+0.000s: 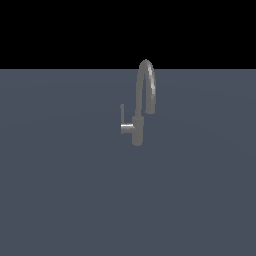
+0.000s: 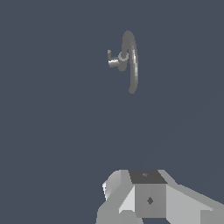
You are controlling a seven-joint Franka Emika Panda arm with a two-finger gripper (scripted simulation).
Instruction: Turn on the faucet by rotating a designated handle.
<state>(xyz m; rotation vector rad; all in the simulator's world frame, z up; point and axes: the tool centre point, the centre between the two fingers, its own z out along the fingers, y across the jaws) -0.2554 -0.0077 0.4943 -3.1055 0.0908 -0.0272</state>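
Blocky pale-grey gripper (image 2: 146, 199) body first, faucet (image 2: 129, 59) far beyond.

Faceted and matte, with a dark top plate, that housing fills the near edge of my wrist view, but my fingertips lie outside the picture, so I cannot tell whether my fingers are spread or closed. Nothing is touching them that I can see. Well apart from me, on the flat slate-blue surface (image 1: 60, 190), stands the faucet (image 1: 140, 107): smooth brushed metal, a short cylindrical body under a tall arched spout. Its handle (image 1: 123, 120), a thin rod rising from a short horizontal stub, sticks out toward the exterior view's left, clear of the spout. I judge that side offers the open approach, and the task is not yet begun.
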